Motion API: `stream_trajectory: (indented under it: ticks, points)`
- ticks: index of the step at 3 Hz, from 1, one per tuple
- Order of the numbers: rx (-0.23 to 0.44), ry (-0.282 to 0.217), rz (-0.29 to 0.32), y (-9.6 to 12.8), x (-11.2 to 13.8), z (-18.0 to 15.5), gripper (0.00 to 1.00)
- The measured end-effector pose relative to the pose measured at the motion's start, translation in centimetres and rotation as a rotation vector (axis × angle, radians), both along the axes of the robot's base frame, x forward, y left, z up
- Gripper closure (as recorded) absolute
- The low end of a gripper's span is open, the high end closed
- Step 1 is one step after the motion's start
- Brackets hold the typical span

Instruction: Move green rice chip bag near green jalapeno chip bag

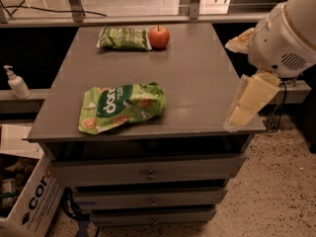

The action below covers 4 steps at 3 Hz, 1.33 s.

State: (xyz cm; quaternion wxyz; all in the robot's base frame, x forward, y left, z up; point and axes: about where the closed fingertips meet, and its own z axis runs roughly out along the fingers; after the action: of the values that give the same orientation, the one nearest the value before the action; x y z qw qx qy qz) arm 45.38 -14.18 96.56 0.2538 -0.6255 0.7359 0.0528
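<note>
The green rice chip bag (pixel 121 107) lies flat at the front left of the grey table (pixel 197 73), bright lime green with white letters. The green jalapeno chip bag (pixel 124 38) lies at the table's far edge, dull green and smaller, with a red apple (pixel 159 37) touching its right end. My gripper (pixel 238 116) hangs at the table's front right corner, well to the right of the rice chip bag and holding nothing. The white arm housing (pixel 286 33) is above it.
The table tops a drawer cabinet (pixel 148 174). A soap pump bottle (pixel 16 82) stands on a ledge to the left. A cardboard box (pixel 27 201) sits on the floor at lower left. A metal rail (pixel 148 19) runs behind the table.
</note>
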Motion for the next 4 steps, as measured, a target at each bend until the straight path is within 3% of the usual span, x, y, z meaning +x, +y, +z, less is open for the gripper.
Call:
stream_trajectory:
  ticks: [2,4]
  points:
    - [0.147,0.022,0.078,7.0,-1.8,-1.3,0.0]
    - [0.179,0.008,0.065,7.5,-1.6,-1.6,0.0]
